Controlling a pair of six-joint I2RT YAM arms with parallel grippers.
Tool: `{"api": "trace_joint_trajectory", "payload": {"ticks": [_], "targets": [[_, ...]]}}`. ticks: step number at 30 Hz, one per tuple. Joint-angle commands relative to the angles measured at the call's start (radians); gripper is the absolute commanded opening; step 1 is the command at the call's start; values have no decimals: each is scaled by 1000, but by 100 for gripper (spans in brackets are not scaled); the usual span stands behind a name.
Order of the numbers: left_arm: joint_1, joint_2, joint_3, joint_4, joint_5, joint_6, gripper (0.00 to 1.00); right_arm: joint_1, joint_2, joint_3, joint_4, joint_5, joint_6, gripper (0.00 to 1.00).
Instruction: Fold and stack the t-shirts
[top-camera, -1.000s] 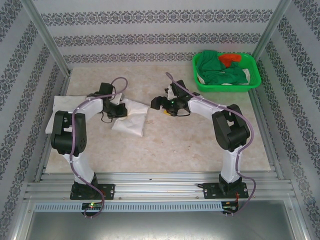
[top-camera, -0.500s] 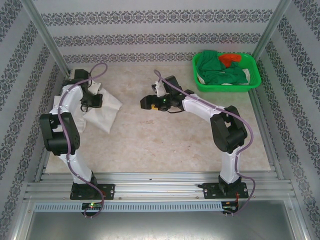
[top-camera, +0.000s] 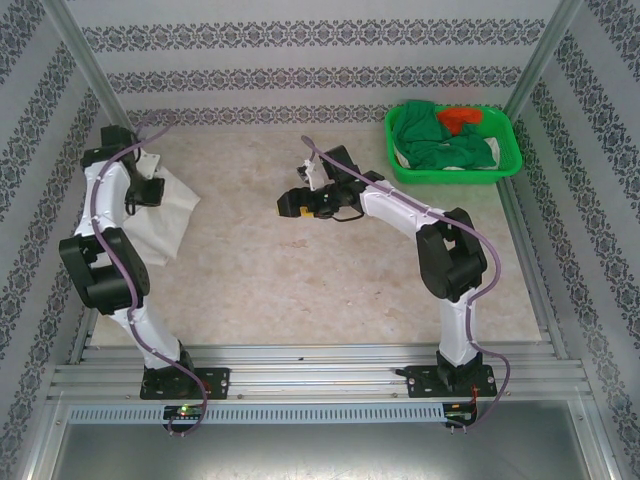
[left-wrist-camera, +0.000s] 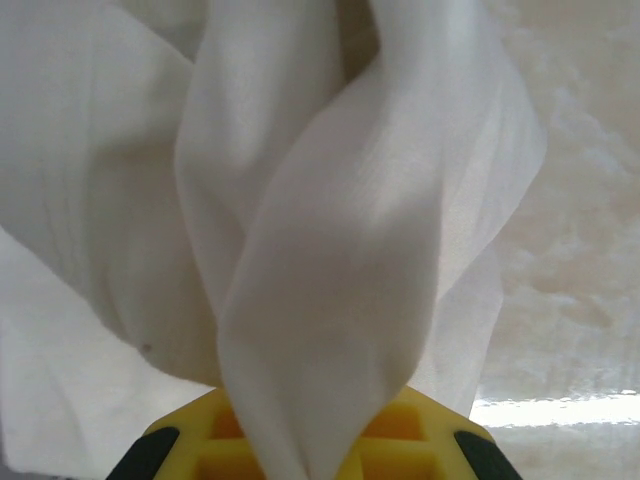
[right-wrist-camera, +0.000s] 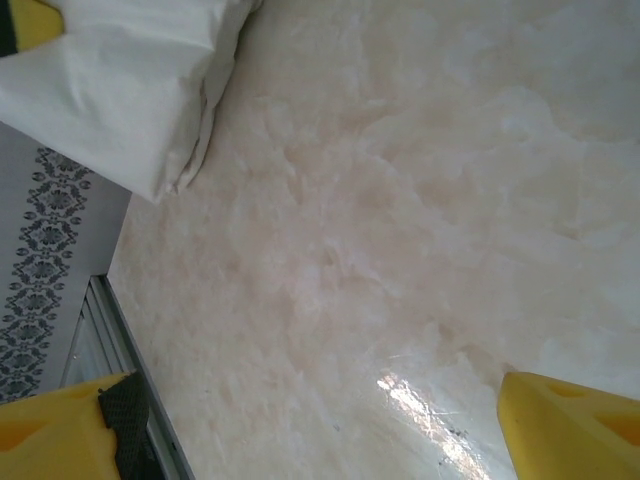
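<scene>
My left gripper (top-camera: 148, 190) pinches one folded white shirt (top-camera: 160, 228) at nine o'clock. My right gripper (top-camera: 291, 203) gapes empty. Clothes (top-camera: 450, 150) wait in the basket (top-camera: 452, 178) at one o'clock.

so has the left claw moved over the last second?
Yes. The left claw, shut on the white t-shirt, has swung left toward the far-left frame post, away from the green basket.

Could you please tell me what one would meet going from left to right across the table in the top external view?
white t-shirt → right gripper → green basket
</scene>
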Motion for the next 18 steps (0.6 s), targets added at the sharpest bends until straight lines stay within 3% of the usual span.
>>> {"api": "trace_joint_trajectory", "payload": {"ticks": [1, 8, 18], "targets": [[42, 16, 60, -59, -30, 55, 0, -10, 17, 34, -30, -29, -30, 90], [92, 55, 131, -79, -65, 75, 0, -14, 20, 29, -46, -28, -37, 90], [107, 126, 89, -34, -45, 43, 0, -20, 28, 34, -52, -20, -29, 90]]}}
